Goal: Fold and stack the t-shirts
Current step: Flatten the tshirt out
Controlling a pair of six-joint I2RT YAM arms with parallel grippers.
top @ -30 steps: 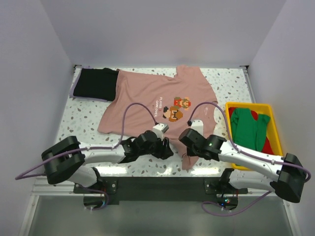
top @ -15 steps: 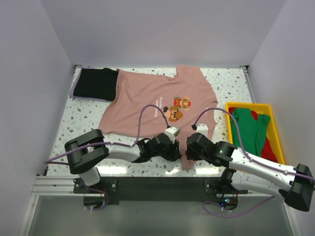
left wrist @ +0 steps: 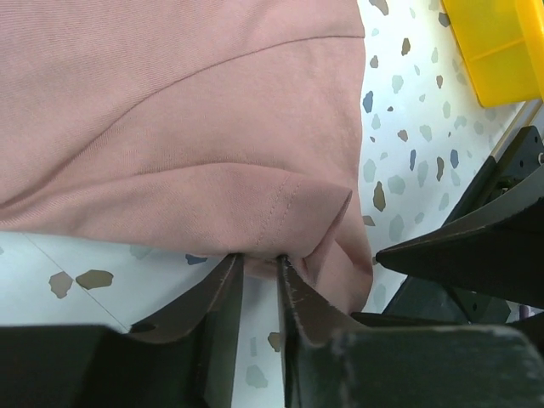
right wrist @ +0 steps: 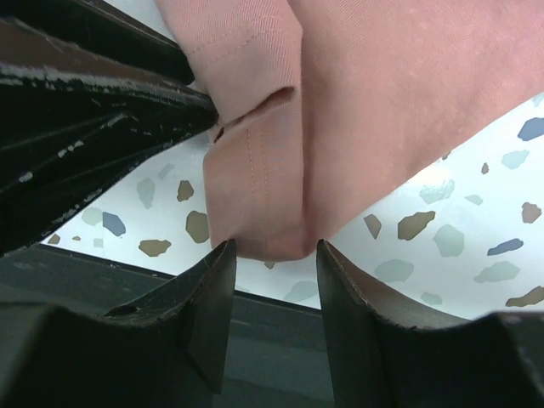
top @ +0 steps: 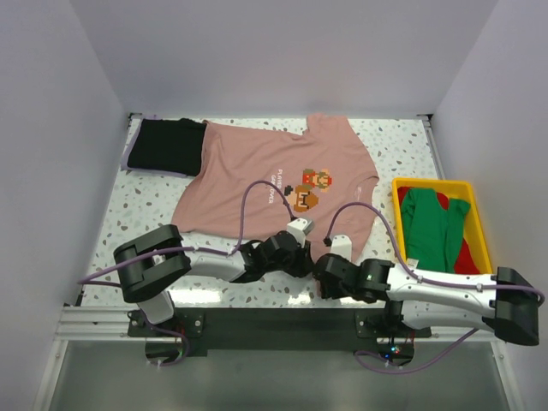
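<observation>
Dusty-pink cloth fills the middle of the speckled table [top: 145,201] in the overhead view. The pink t-shirt [top: 257,171] lies chest up with its collar to the right and its hem to the left, so its long axis runs left to right. A black t-shirt [top: 167,145] sits folded at the far left, and green [top: 432,224] and red [top: 467,255] ones lie in the yellow bin [top: 432,182] on the right. The left gripper [top: 306,264] and right gripper [top: 324,276] meet at the near sleeve of the shirt, almost touching each other. From the left wrist, the shirt's near side edge lies just beyond the left gripper [left wrist: 257,259], running left to right across its tips. The jaws stand only a sliver apart, and I cannot tell whether they pinch the cloth. The fabric looks smooth, with one long crease and a puckered, turned-under corner. From the right wrist, that doubled corner of the shirt [right wrist: 399,102] sits squarely between the parted fingers of the right gripper [right wrist: 274,251], which are open and straddle it rather than squeeze it. My judgement is that the right arm is better placed to take the corner.
</observation>
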